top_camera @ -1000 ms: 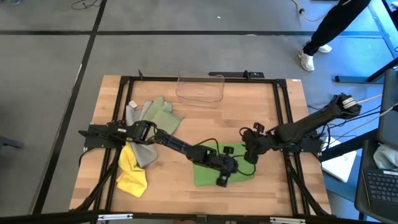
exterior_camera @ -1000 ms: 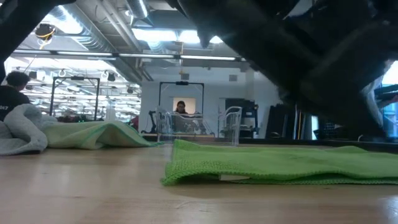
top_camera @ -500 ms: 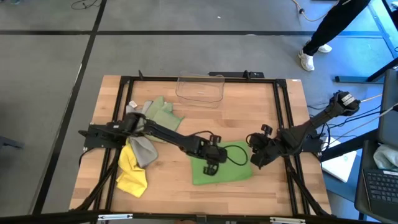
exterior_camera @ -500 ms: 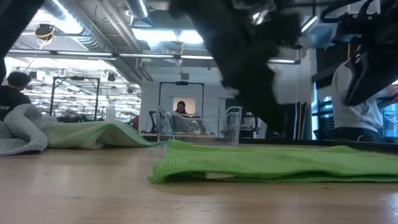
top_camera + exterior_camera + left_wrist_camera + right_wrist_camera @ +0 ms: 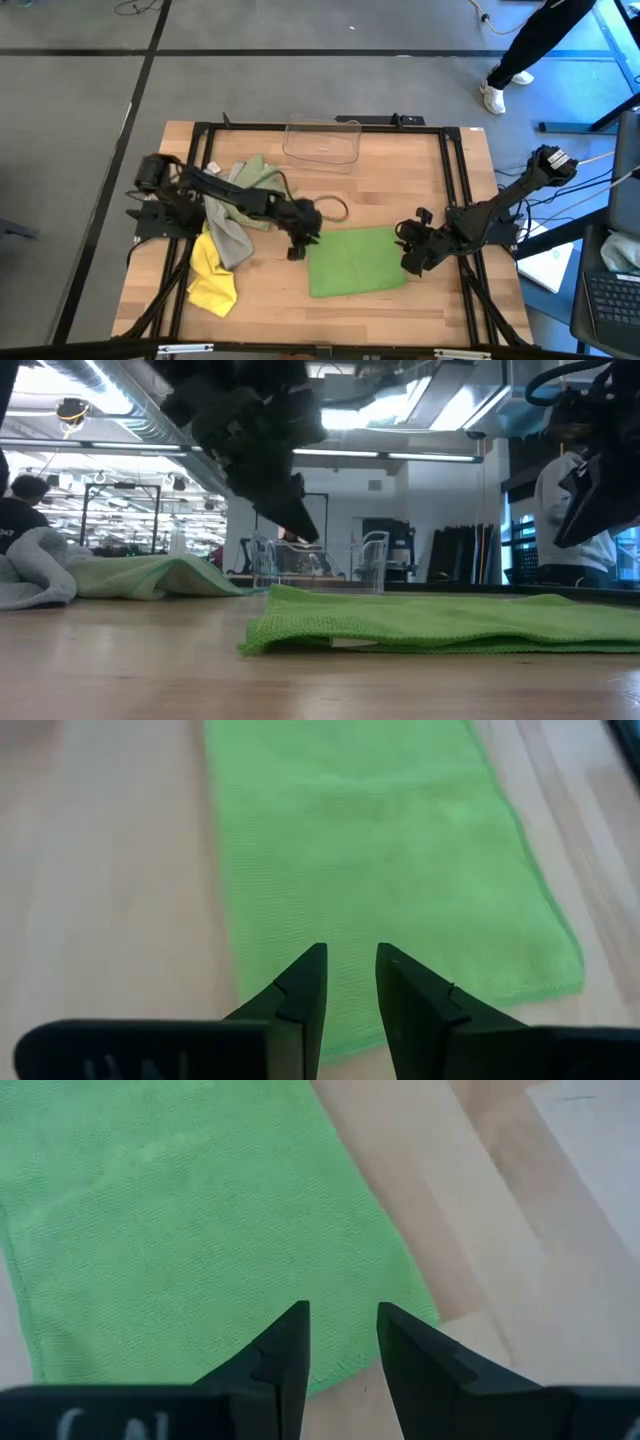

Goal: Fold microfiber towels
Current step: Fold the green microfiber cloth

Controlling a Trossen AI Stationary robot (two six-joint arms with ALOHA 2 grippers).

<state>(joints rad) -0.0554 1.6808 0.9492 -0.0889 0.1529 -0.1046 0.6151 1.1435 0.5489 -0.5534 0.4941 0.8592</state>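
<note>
Off to the far side of my left claw [image 5: 296, 247], away from the middle of the table [image 5: 400, 170], lies the pile of waiting towels: the yellow towel [image 5: 212, 275] crumpled nearest the front edge, the grey towel [image 5: 230, 238] draped over its top, and the pale sage towel [image 5: 256, 181] bunched behind them, partly under my left arm. From table height the grey one [image 5: 35, 570] and the sage one [image 5: 150, 576] show as soft humps.

My left claw hangs above bare wood just beside the near edge of the bright green towel [image 5: 356, 261], clear of it. Its 2 fingers [image 5: 300, 995] stand a narrow gap apart with nothing between them; past their tips I see the green cloth [image 5: 370, 860] lying flat on the boards.

Between my 2 claws that bright green towel lies folded into a neat rectangle, flat, with a doubled edge showing from table height [image 5: 430, 625].

Behind it, well apart at the back edge of the table, stands the clear plastic bin [image 5: 322, 142].

My right claw [image 5: 412, 258] hovers just past the other end of the green towel, well inside the table's right rail, not touching the cloth. Its fingers [image 5: 285, 1345] are also a little apart and hold nothing; the towel's corner [image 5: 200, 1230] lies ahead of them.

Beyond the table on that side, a person's leg and white shoe [image 5: 493, 96] show on the floor.
</note>
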